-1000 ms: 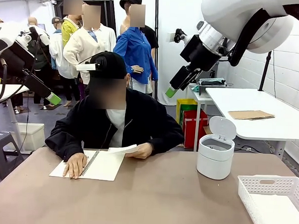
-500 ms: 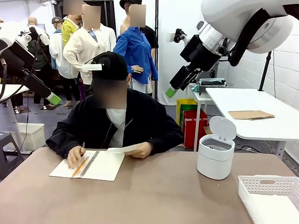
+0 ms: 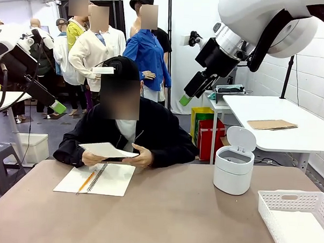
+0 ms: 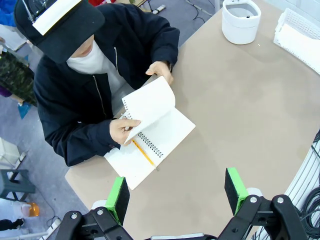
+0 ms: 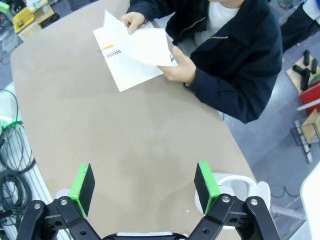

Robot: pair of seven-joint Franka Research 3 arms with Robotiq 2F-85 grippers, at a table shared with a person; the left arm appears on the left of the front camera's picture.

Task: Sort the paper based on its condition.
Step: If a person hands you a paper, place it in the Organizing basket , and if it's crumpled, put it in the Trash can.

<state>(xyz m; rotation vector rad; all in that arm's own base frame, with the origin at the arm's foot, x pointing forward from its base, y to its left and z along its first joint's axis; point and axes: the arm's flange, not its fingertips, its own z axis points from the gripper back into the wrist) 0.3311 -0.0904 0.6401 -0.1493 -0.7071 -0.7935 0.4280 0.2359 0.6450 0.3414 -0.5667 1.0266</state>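
The left gripper point(image 4: 174, 192) hangs high over the left side of the table point(image 3: 163, 218), its jaws wide apart and holding nothing. Under it the notebook point(image 3: 110, 179) lies open in front of the person, with a pencil point(image 3: 86, 181) on the left page. The person lifts one sheet of paper point(image 3: 108, 150) above the notebook, both hands on it: one hand point(image 3: 91, 159) at its left end and the other hand point(image 3: 138, 156) at its right end. In the left wrist view the sheet bends in a soft curve, so I judge it very light and limp; it will fold or tear easily. A pinch at a free edge or corner away from the person's fingers, with gentle closing, looks the safest. The edge with the spiral holes is weak, so better to avoid it.

More to the right stands the bin point(image 3: 233, 167) with its lid raised, and at the right edge the basket point(image 3: 287, 199). The right gripper point(image 5: 144, 182) is also high above the table, jaws fully spread and empty.

The sheet is already free of the spiral. Its condition, clean or damaged, is not clear, because the surface is seen only at an angle. The basket is cut off by the frame in the front view
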